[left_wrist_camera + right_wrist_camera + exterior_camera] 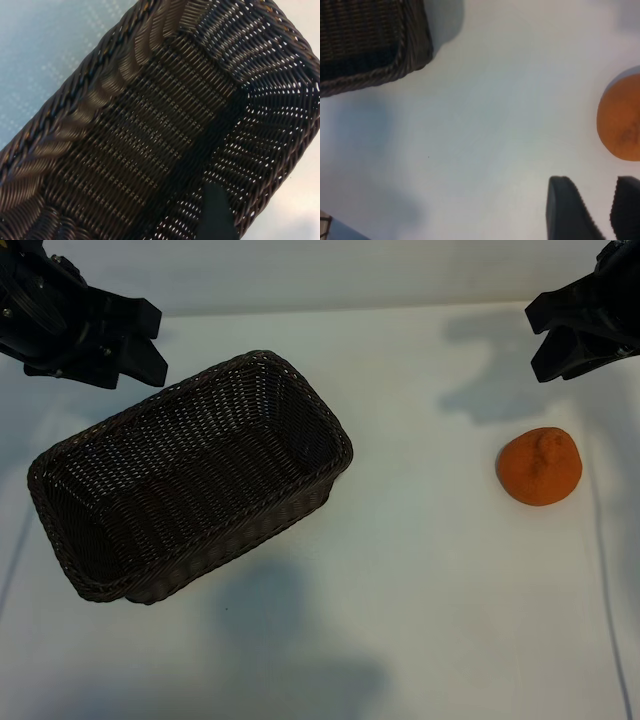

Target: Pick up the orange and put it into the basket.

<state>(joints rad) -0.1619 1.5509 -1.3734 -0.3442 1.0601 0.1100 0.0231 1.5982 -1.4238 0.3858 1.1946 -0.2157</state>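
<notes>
The orange (pixel 540 467) lies on the white table at the right, bumpy knob up, nothing touching it. The dark brown wicker basket (pixel 190 475) stands slanted at the left centre, with nothing in it. My right gripper (pixel 540 340) hovers above the table behind the orange, open and holding nothing. In the right wrist view its fingertips (pixel 565 207) stand apart, with the orange (pixel 622 120) ahead and to one side and a basket corner (pixel 365 45) farther off. My left gripper (pixel 152 340) hangs open over the basket's far rim. In its wrist view the basket (pixel 150 130) fills the picture and one finger (pixel 216 212) shows.
White table (pixel 420 590) spreads between the basket and the orange and along the front. A thin dark line (pixel 605 570) runs down the table near its right side. The arms' shadows fall on the surface.
</notes>
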